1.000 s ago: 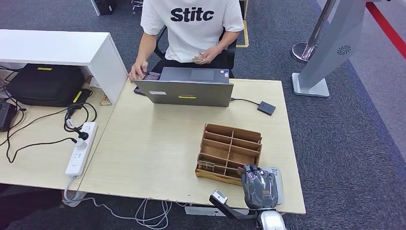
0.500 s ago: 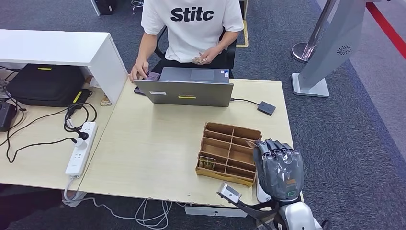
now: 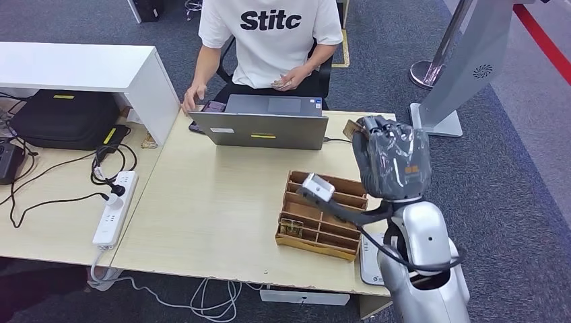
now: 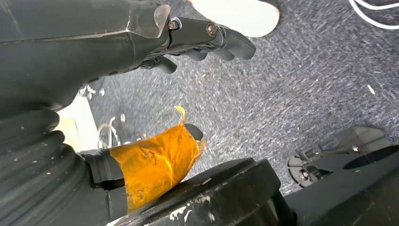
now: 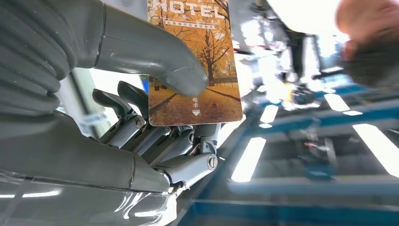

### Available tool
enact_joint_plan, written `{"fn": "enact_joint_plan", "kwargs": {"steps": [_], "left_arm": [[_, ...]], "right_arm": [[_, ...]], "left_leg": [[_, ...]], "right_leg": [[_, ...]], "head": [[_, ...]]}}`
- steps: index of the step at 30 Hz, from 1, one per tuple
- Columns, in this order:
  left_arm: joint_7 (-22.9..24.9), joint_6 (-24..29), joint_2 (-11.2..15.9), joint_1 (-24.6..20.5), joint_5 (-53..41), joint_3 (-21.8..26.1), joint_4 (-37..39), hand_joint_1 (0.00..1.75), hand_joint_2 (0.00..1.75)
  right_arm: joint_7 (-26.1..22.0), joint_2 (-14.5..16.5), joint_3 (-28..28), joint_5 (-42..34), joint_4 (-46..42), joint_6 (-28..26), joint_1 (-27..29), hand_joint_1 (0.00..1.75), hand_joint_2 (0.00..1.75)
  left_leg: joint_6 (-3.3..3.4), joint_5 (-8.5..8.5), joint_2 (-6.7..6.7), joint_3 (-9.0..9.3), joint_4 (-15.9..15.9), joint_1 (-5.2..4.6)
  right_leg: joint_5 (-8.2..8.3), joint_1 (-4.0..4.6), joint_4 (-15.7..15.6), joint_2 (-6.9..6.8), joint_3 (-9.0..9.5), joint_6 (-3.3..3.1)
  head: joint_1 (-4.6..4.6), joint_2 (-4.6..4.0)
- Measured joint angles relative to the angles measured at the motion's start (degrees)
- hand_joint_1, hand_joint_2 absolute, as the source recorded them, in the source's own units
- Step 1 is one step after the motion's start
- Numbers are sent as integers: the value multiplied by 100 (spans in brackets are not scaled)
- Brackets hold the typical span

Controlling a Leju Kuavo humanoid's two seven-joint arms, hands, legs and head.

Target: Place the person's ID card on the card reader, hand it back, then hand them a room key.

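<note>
While our right hand (image 3: 392,160) lay low at the near edge of the bench (image 3: 202,208) a second ago, beside the wooden organiser (image 3: 323,214), it has now risen well above the bench and reaches toward the person (image 3: 269,40) seated behind the laptop (image 3: 266,129). Between its thumb and fingers it pinches the room key (image 5: 193,61), a card printed with an autumn tree scene and the word HOTEL; in the head view a brown corner of the card shows at the fingertips. We judge that the key has been picked up and that the last step, handing it over, is under way. The person's hands are not yet held out for it: one rests at the laptop's far corner, the other is held near the body with something small in it that we cannot make out.

Our left hand (image 4: 141,42) hangs over the carpet with its fingers loosely apart and nothing in them; an orange wrap covers its thumb.

The wooden organiser stands on the bench near our side, divided into rows of slots. One near slot holds a small stack of cards (image 3: 291,232); the other slots look bare, as far as we can tell. A pale flat device (image 3: 369,259), perhaps the card reader, lies just beside the organiser, partly behind our arm
</note>
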Motion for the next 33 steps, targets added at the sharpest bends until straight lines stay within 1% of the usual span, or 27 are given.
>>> {"fn": "enact_joint_plan", "kwargs": {"steps": [3,5,8,11,18,27,28,31,32,33], "left_arm": [[1,-28,10,1,0,-188,0,0,175],[1,-45,18,2,0,-288,0,0,175],[2,-81,33,3,0,-414,0,0,175],[5,-107,44,3,0,-511,0,0,175],[5,-136,51,5,0,-652,0,0,175],[5,-138,57,8,0,-698,0,0,175],[5,-138,58,8,0,-698,0,0,175],[5,-138,59,8,0,-698,0,0,175],[5,-137,59,8,0,-698,0,0,175],[5,-137,59,8,0,-698,0,0,175]], "right_arm": [[165,276,-351,-1,636,248,-640,175,175],[273,431,-573,-34,1005,374,-941,175,175],[433,619,-865,-127,1498,498,-1280,175,175],[558,734,-1056,-284,1890,512,-1512,175,175],[669,854,-1275,-295,2504,495,-1756,175,175],[592,884,-1485,-357,2696,460,-1768,174,175],[568,884,-1510,-402,2697,446,-1768,165,175],[493,884,-1578,-555,2696,390,-1766,37,175],[472,885,-1593,-598,2696,375,-1765,2,175],[452,885,-1613,-676,2696,363,-1765,0,175]], "left_leg": [[1,1,-1,0,1,-1],[1,1,-2,0,2,-1],[1,1,-3,-1,3,-1],[1,0,-3,-2,3,-1],[1,0,-4,-2,3,0],[1,0,-4,-2,3,-1],[1,0,-4,-2,3,-1],[1,0,-5,-3,3,-1],[1,0,-6,-3,3,-1],[1,0,-6,-3,3,-1]], "right_leg": [[4,0,0,-1,0,0],[5,-1,0,-1,0,-1],[5,-1,0,-1,-1,-1],[4,0,0,-1,-2,-2],[4,0,0,-1,-4,-2],[4,-1,0,-1,-3,-2],[4,-1,-1,-1,-4,-2],[4,0,-1,-3,-4,-2],[4,0,-1,-4,-4,-2],[4,0,-1,-4,-4,-2]], "head": [[1,0],[1,0],[-1,0],[-1,0],[0,0],[1,0],[1,0],[1,0],[1,0],[0,0]]}}
